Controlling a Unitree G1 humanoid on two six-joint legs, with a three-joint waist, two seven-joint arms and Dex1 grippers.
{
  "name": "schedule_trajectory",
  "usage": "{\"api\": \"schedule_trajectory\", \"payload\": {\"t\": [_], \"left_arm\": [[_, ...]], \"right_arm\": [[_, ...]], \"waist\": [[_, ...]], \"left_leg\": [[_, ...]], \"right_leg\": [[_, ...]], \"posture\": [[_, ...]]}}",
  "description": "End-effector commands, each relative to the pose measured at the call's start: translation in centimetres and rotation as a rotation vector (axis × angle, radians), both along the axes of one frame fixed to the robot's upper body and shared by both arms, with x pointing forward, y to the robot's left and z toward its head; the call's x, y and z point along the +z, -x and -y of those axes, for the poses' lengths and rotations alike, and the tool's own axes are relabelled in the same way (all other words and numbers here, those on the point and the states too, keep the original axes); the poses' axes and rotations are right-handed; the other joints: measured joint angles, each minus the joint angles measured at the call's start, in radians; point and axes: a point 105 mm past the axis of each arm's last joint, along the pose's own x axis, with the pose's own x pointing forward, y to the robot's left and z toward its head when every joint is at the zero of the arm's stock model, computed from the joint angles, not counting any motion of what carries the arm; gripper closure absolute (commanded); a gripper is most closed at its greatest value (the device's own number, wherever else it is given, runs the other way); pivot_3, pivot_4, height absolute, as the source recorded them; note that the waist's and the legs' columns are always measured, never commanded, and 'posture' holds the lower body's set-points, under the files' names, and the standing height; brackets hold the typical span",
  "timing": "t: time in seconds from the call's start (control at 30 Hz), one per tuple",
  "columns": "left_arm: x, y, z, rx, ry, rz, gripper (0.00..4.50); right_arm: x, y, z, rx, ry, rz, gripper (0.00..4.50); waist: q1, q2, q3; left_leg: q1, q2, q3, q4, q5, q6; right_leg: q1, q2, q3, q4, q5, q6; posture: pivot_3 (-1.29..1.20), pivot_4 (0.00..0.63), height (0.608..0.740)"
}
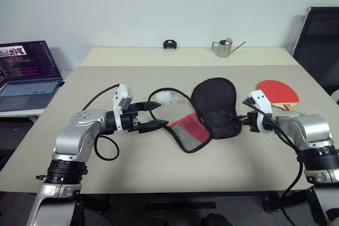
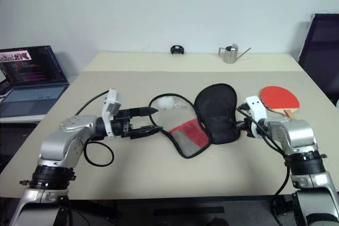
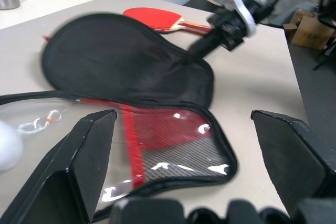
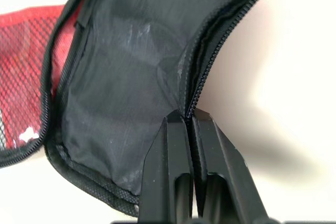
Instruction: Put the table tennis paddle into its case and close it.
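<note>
Right gripper: my right gripper point(image 4: 190, 124) is pinched tight on the zippered edge of the case point(image 1: 214, 107), the black flap caught between the two fingers.
Left gripper: my left gripper point(image 1: 153, 115) has its jaws spread wide and holds nothing; it hovers just beside the red mesh end of the case.
Case: it lies unzipped in the middle of the table point(image 1: 159, 173), black half toward my right side, red mesh half point(image 1: 189, 129) toward my left.
Paddle: the paddle point(image 1: 278, 92) lies flat on the table, outside the case, just beyond my right gripper, red face up, handle toward the right edge.
Edges: the near table edge runs below both arms; the case sits well back from it.
Open room: bare tabletop stretches behind the case up to a small watering can point(image 1: 225, 47) and a small black object point(image 1: 169, 44) at the far edge.
Clutter: a white ball point(image 1: 164, 98) rests near my left fingertips.
</note>
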Motion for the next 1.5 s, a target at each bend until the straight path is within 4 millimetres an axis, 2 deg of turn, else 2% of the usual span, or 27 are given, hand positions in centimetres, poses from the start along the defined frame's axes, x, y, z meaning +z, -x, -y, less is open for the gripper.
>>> {"api": "schedule_trajectory", "payload": {"t": [0.03, 0.37, 0.47, 0.73, 0.87, 0.93, 1.0, 1.13, 1.33, 1.5], "left_arm": [[1.3, 0.3, 0.5, -0.028, 0.003, 0.056, 0.0], [1.3, 0.5, 0.5, -0.022, 0.002, 0.057, 0.0], [1.3, 0.4, 0.5, -0.023, 0.003, 0.056, 0.0], [1.3, 0.4, 0.8, -0.032, 0.007, 0.055, 0.0], [1.3, 0.5, 0.8, -0.034, 0.009, 0.056, 0.0], [1.3, 0.5, 0.8, -0.032, 0.012, 0.054, 0.0], [1.1, 0.6, 0.9, -0.031, 0.012, 0.053, 0.0], [1.2, 0.7, 1.4, -0.044, 0.02, 0.054, 0.0], [1.8, -0.2, 2.7, -0.039, 0.002, 0.092, 0.0], [2.4, -0.3, 3.6, -0.071, -0.001, 0.113, 0.0]], "right_arm": [[1.4, -1.1, 0.5, 0.016, 0.035, 0.052, 4.46], [0.8, -2.3, 1.6, 0.002, 0.038, 0.019, 4.46], [1.1, -2.7, 2.1, -0.019, 0.039, 0.037, 3.84], [2.1, -3.0, 2.7, -0.069, -0.034, 0.053, 1.07], [3.8, -2.8, 3.9, -0.12, -0.13, 0.091, 1.07], [5.5, -2.6, 4.7, -0.143, -0.195, 0.151, 1.07], [6.7, -2.3, 6.1, -0.181, -0.195, 0.216, 1.07], [7.4, -1.7, 9.6, -0.273, -0.114, 0.315, 1.07], [5.7, -1.3, 15.0, -0.41, 0.077, 0.331, 1.07], [4.2, -1.9, 17.0, -0.494, 0.108, 0.29, 1.07]], "waist": [[0.0, 0.0, 0.0], [0.001, 0.0, 0.0], [0.001, 0.0, 0.0], [0.001, 0.0, 0.0], [0.001, 0.0, 0.0], [0.001, 0.0, 0.0], [0.002, 0.0, 0.0], [0.004, 0.0, 0.0], [0.004, 0.0, 0.0], [-0.004, 0.0, 0.0]], "left_leg": [[0.0, 0.0, 0.0, 0.0, 0.0, 0.0], [-0.002, 0.0, 0.0, -0.001, 0.0, 0.0], [-0.002, 0.0, 0.0, -0.001, 0.0, 0.0], [-0.002, 0.0, 0.0, -0.001, 0.0, 0.0], [-0.002, 0.0, 0.0, -0.001, 0.0, 0.0], [-0.002, 0.0, 0.0, -0.001, 0.0, 0.0], [-0.002, 0.0, 0.0, -0.001, 0.0, 0.0], [-0.002, 0.0, 0.0, -0.001, 0.0, 0.0], [-0.002, 0.0, 0.002, -0.001, 0.0, 0.0], [-0.001, 0.0, 0.003, -0.001, 0.0, 0.0]], "right_leg": [[0.0, 0.0, 0.0, 0.0, 0.0, 0.0], [0.0, 0.0, 0.0, -0.005, 0.0, 0.0], [0.0, 0.0, 0.0, -0.004, 0.0, 0.0], [0.0, 0.0, 0.0, -0.005, 0.0, 0.0], [0.0, -0.001, 0.0, -0.004, 0.0, 0.0], [0.0, -0.001, 0.0, -0.004, 0.0, 0.0], [0.0, -0.001, 0.0, -0.004, 0.0, 0.0], [0.0, -0.001, 0.0, -0.005, 0.0, 0.0], [0.0, -0.001, 0.001, -0.004, 0.0, 0.0], [0.0, 0.0, 0.002, -0.004, 0.0, 0.0]], "posture": [[0.0, 0.15, 0.74], [0.0, 0.15, 0.74], [0.0, 0.15, 0.74], [0.0, 0.15, 0.74], [0.0, 0.15, 0.74], [0.0, 0.15, 0.74], [0.0, 0.15, 0.74], [0.0, 0.15, 0.74], [0.0, 0.15, 0.74], [0.0, 0.15, 0.74]]}}
